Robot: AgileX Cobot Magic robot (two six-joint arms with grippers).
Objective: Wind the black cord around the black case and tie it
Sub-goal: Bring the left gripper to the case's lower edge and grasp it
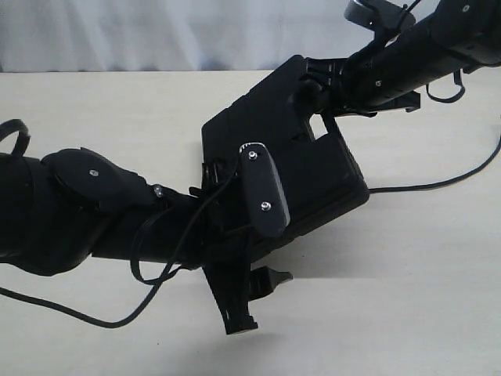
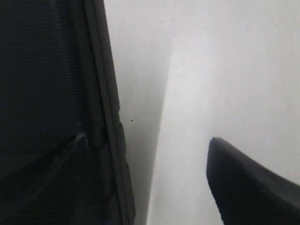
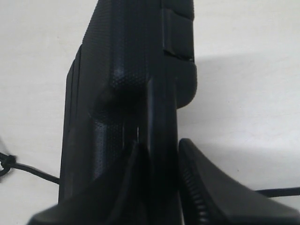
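Up at the far side of the table (image 1: 423,313), the right claw (image 3: 161,145) is pressed tight on a raised ridge of the black case (image 1: 337,180), with one finger on each side of it. From that grip the case slants away toward the left arm. In the exterior view its long axis runs from upper left to lower right, and the shadow beneath suggests the near end is lifted. At that near end the left claw (image 1: 264,301) stands spread and grips nothing. Its one visible finger (image 2: 248,187) is clear of the case's edge, with bare table between them. The black cord (image 3: 35,171) lies on the table and shows on both sides of the case close to the right claw, so it seems to pass beneath. I'd say the cord sits nearer the busy right arm, and the free left claw would have to travel the length of the case to reach it.
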